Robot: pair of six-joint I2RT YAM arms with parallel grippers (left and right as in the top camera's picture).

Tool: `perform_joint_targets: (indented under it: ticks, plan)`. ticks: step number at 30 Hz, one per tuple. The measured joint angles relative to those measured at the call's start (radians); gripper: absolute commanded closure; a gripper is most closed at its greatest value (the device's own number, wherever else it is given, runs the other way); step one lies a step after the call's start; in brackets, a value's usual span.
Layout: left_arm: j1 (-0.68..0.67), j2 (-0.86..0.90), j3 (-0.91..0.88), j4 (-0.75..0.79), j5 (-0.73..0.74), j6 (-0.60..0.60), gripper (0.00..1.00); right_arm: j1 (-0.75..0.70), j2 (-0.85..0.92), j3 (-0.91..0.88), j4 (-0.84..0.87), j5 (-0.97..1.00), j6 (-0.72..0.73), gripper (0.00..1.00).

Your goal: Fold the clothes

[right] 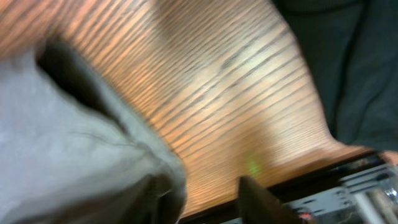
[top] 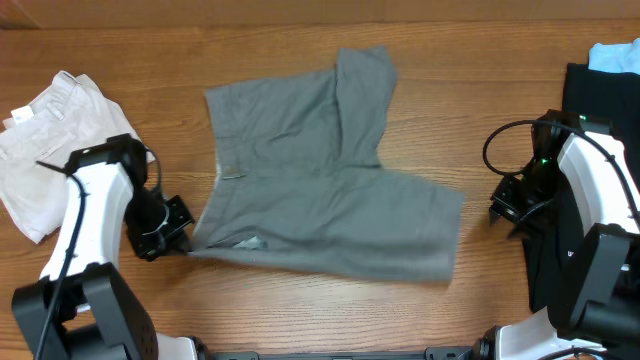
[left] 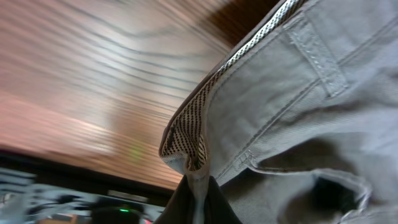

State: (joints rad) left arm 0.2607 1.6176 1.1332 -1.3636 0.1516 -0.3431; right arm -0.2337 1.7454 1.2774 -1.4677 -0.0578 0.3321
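The clothes, a pair of mid-grey shorts, lie spread on the wooden table, one leg folded up toward the back and the other stretched right. My left gripper is at the shorts' near-left corner. In the left wrist view this gripper is shut on the waistband edge, whose patterned lining shows. My right gripper sits just off the right leg's hem. In the right wrist view it is open with bare wood between the fingers, and the grey cloth drapes by the left finger.
Pale beige folded shorts lie at the far left behind the left arm. A black garment and a light blue item lie at the right edge, under and behind the right arm. The black cloth also shows in the right wrist view.
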Motion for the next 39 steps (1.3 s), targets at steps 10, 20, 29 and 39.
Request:
perform_joint_targets:
  ticks: [10,20,29,39]
  plan:
    - [0.008,-0.016,0.0,-0.017,-0.04,0.033,0.25,0.0,0.0,0.0,0.029,0.077,-0.007,0.51]
    - [-0.018,-0.018,0.08,0.137,0.048,0.068,0.37,0.08,0.0,0.136,0.114,-0.035,-0.134,0.28]
    - [-0.26,0.015,0.133,0.7,0.134,0.112,0.48,0.265,0.005,0.233,0.457,-0.278,-0.198,0.21]
    - [-0.279,0.272,0.135,0.84,0.133,0.055,0.38,0.312,0.129,0.234,0.761,-0.361,-0.198,0.17]
